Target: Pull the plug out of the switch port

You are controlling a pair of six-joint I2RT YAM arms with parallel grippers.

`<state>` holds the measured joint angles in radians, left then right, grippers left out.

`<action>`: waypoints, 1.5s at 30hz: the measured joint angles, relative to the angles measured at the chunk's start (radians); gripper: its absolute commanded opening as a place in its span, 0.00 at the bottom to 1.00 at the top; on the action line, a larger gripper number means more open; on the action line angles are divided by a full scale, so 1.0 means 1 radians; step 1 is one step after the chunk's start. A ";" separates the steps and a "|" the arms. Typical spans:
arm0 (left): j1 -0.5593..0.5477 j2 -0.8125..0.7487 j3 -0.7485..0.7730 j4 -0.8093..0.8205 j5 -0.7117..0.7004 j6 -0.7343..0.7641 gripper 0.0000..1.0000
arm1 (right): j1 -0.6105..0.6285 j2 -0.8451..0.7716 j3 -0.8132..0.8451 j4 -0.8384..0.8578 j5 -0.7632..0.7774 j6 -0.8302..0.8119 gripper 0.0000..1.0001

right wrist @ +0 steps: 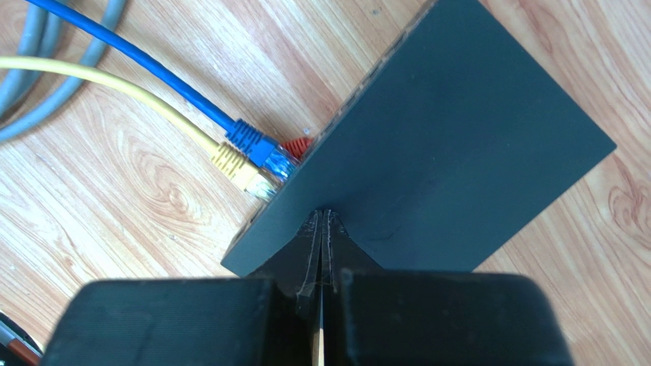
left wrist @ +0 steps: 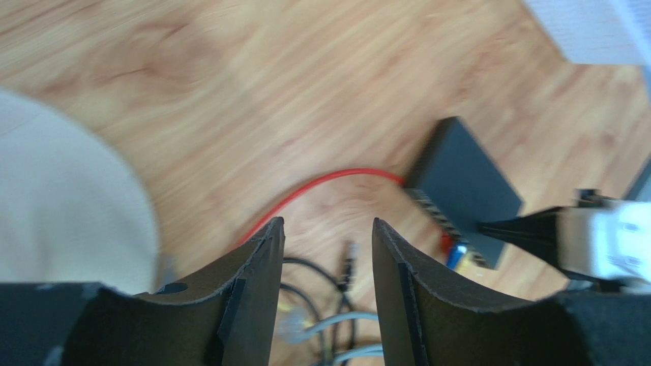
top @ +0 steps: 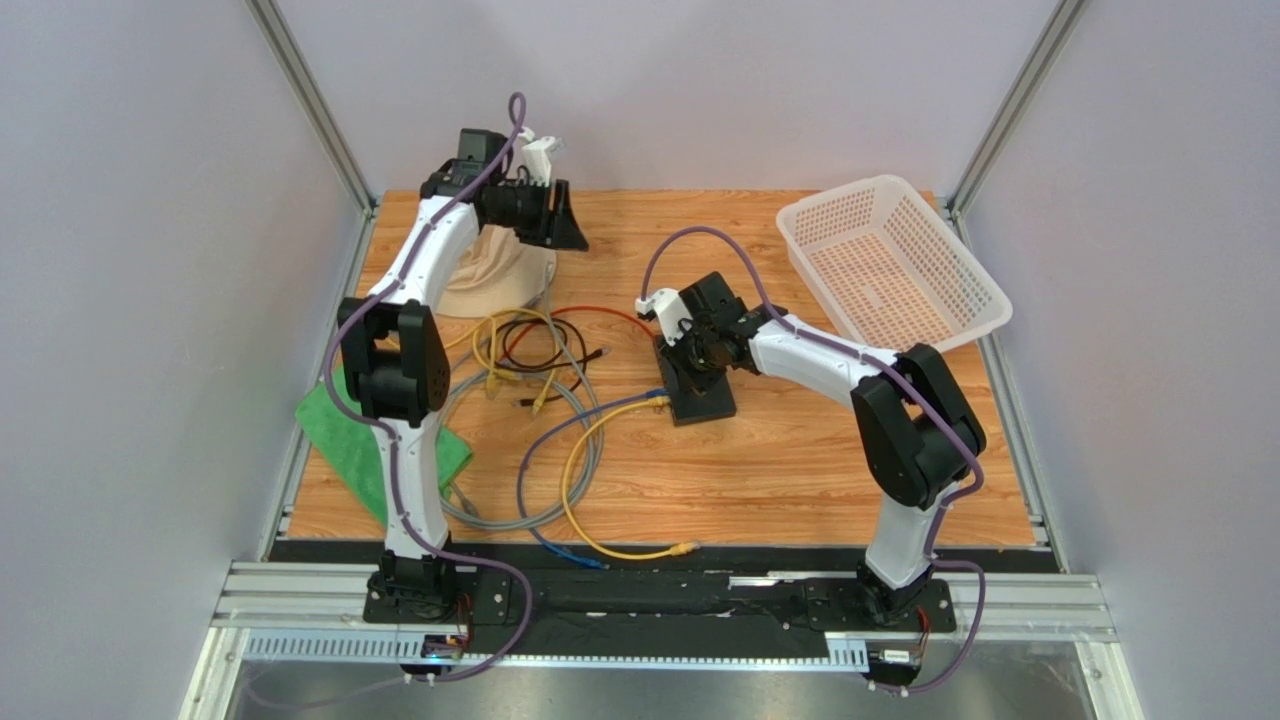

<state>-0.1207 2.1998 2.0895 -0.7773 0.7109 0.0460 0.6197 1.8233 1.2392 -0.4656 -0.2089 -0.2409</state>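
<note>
The switch is a flat matte black box at the table's middle; it also shows in the right wrist view and the left wrist view. A blue plug, a yellow plug and a red plug sit in ports on its left side. My right gripper is shut and empty, its tips resting on the switch's top near the port edge. My left gripper is open and empty, raised at the far left, well away from the switch.
A white basket stands at the back right. A beige rounded object lies under the left gripper. A green cloth lies at the left edge. Loose grey, yellow, black and red cables sprawl between the arms.
</note>
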 measured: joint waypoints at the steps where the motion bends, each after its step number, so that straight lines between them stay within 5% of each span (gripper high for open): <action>1: -0.016 -0.042 -0.047 0.042 0.014 -0.025 0.54 | 0.000 -0.002 0.000 -0.008 0.003 0.000 0.00; 7: -0.109 -0.185 -0.227 0.228 0.131 -0.156 0.53 | 0.000 -0.016 -0.005 -0.043 0.006 0.008 0.00; 16: -0.172 -0.108 -0.485 0.270 0.201 -0.224 0.51 | -0.008 -0.052 -0.061 -0.029 -0.008 0.031 0.00; 30: -0.211 0.060 -0.440 0.175 0.311 -0.164 0.36 | -0.029 -0.045 -0.062 -0.013 -0.047 0.058 0.00; 45: -0.267 0.127 -0.404 0.045 0.363 -0.099 0.37 | -0.029 0.013 -0.002 0.022 -0.070 0.068 0.00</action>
<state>-0.3882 2.3268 1.6852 -0.7322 1.0737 -0.0532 0.5903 1.8359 1.2369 -0.4438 -0.2787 -0.1730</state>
